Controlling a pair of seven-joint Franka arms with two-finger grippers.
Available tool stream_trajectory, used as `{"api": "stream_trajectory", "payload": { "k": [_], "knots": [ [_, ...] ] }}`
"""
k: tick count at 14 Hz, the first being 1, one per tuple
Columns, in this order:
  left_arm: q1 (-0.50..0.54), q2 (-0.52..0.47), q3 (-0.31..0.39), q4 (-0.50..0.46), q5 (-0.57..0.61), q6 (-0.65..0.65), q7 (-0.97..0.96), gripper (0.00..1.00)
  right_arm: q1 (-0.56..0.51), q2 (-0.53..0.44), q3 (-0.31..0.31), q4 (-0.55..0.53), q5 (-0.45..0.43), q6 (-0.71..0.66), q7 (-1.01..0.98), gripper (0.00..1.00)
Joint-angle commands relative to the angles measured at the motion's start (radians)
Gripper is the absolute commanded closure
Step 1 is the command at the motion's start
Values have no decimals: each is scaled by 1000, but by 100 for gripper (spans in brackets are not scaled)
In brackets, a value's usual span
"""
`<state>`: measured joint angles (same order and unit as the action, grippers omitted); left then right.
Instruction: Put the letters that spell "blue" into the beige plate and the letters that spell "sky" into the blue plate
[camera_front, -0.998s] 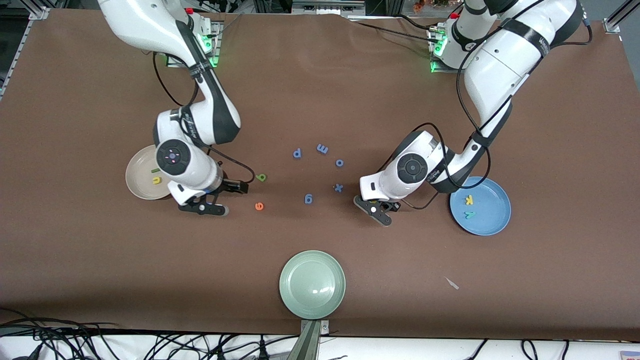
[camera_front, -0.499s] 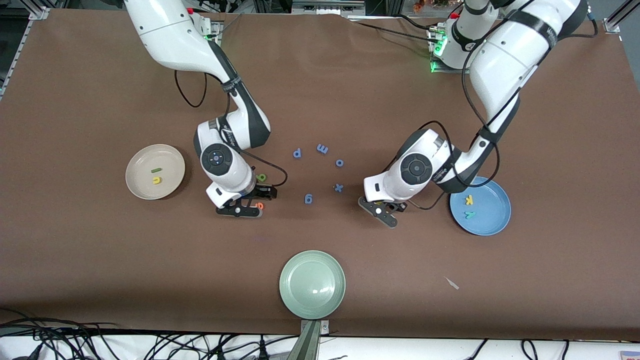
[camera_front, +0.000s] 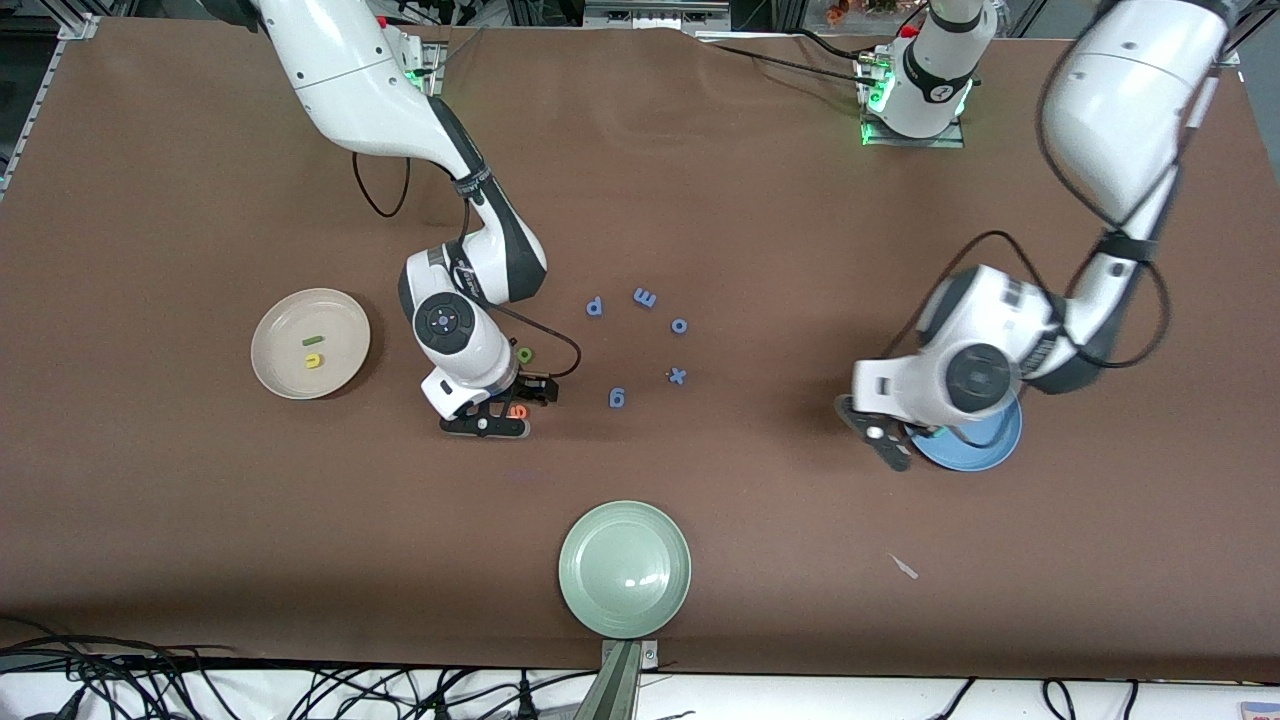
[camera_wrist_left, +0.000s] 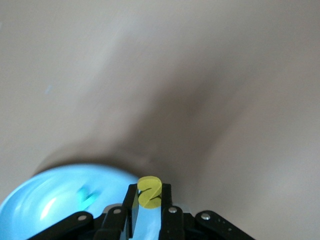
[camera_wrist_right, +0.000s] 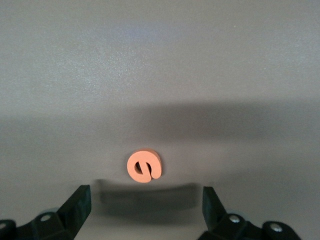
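My left gripper (camera_front: 890, 450) hangs over the rim of the blue plate (camera_front: 975, 455) and is shut on a yellow s (camera_wrist_left: 149, 191). The blue plate (camera_wrist_left: 55, 200) shows a blurred teal y (camera_wrist_left: 87, 196); in the front view the wrist hides the plate's letters. My right gripper (camera_front: 508, 408) is open, low over the table, with its fingers either side of the orange e (camera_front: 518, 411). That e (camera_wrist_right: 144, 166) lies flat just ahead of the right gripper (camera_wrist_right: 145, 207), untouched. The light green b (camera_front: 524, 354) lies beside it. The beige plate (camera_front: 275, 370) holds the dark green l (camera_front: 311, 341) and yellow u (camera_front: 314, 360).
Blue letters lie mid-table: p (camera_front: 595, 307), m (camera_front: 645, 297), o (camera_front: 679, 325), x (camera_front: 677, 376), g (camera_front: 617, 398). A pale green plate (camera_front: 625, 568) sits near the table's front edge. A small scrap (camera_front: 904, 567) lies nearer the camera than the blue plate.
The right arm swung from beside the beige plate to the orange e. The left arm carried the yellow s from near the blue x to the blue plate's rim.
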<state>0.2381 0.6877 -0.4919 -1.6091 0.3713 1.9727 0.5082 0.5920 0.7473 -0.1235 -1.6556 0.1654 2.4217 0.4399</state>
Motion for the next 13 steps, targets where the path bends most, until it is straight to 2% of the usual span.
{"api": "stream_trajectory", "payload": {
  "k": [1, 2, 3, 5, 6, 7, 8, 10, 13],
  "knots": [
    [78, 13, -16, -38, 17, 5, 84, 94, 2, 21, -2, 31, 12, 0, 5, 28],
    [87, 19, -14, -46, 17, 6, 84, 94, 0, 21, -2, 31, 14, 0, 3, 37],
    [89, 21, -11, -48, 17, 6, 84, 94, 0, 21, -2, 31, 14, 0, 3, 43],
    [131, 33, -13, -52, 20, 8, 96, 92, -4, 23, -2, 31, 14, 0, 0, 43],
    [135, 36, -14, -52, 20, 8, 101, 77, -8, 24, -2, 33, 14, 2, -1, 43],
    [126, 33, -14, -52, 20, 6, 101, 68, -8, 32, -2, 40, 14, 2, -1, 43],
    [125, 32, -14, -52, 20, 8, 104, 1, -9, 38, -2, 49, 14, 2, -1, 43],
    [136, 18, -31, -48, 20, -1, 163, 0, -8, 59, -2, 78, 16, 2, -1, 43],
    [129, -52, -88, -32, 5, -43, 224, 0, -8, 73, -2, 91, 25, 2, 0, 43]
  ]
}}
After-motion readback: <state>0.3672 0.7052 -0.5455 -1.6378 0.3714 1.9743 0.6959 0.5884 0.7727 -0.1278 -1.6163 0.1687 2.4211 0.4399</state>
